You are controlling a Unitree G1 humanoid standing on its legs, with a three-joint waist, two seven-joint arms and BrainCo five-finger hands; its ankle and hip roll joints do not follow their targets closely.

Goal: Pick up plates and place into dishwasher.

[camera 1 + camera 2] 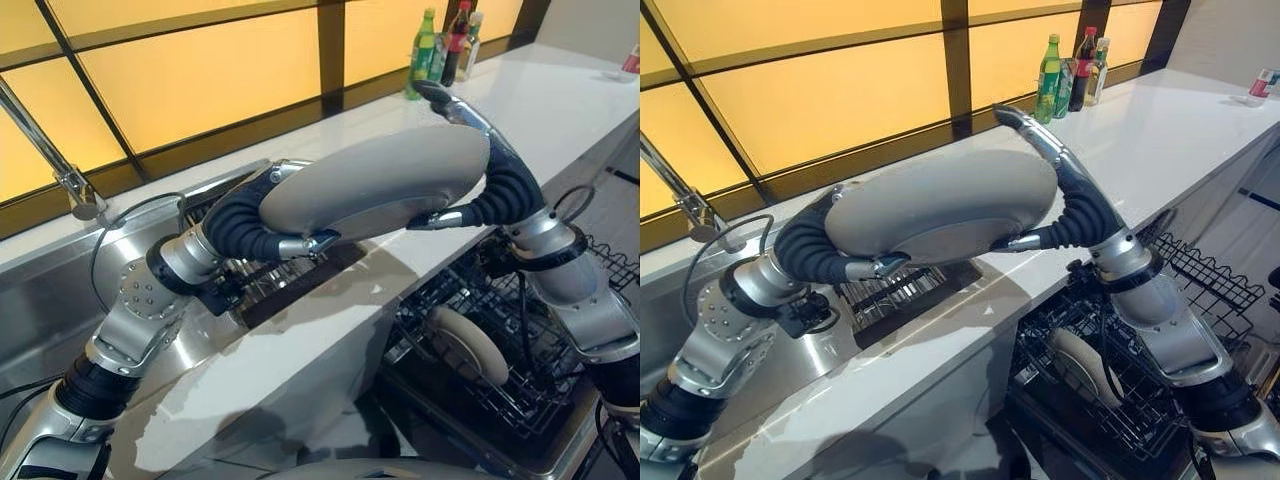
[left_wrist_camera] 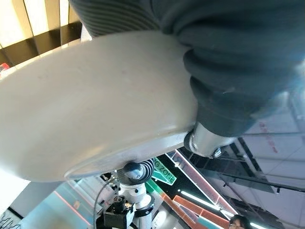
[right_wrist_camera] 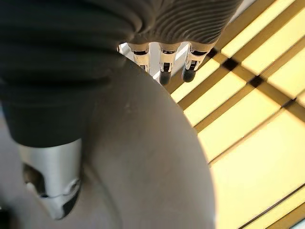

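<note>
Plate held up over the surface betw. both robot hands, left robot hand clamped on an edge & right robot hand open at the other edge, above dishwasher rack w/ another plate in it.

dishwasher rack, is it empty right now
No, a pale round plate already stands on edge in the black wire dishwasher rack, below the large grey plate held between both hands.

Left hand and right hand are raised at the same level, facing each other. Left clamps 1 edge of the plate, right is open at the other edge, each with thumb beneath, fingers over the rim.
</note>
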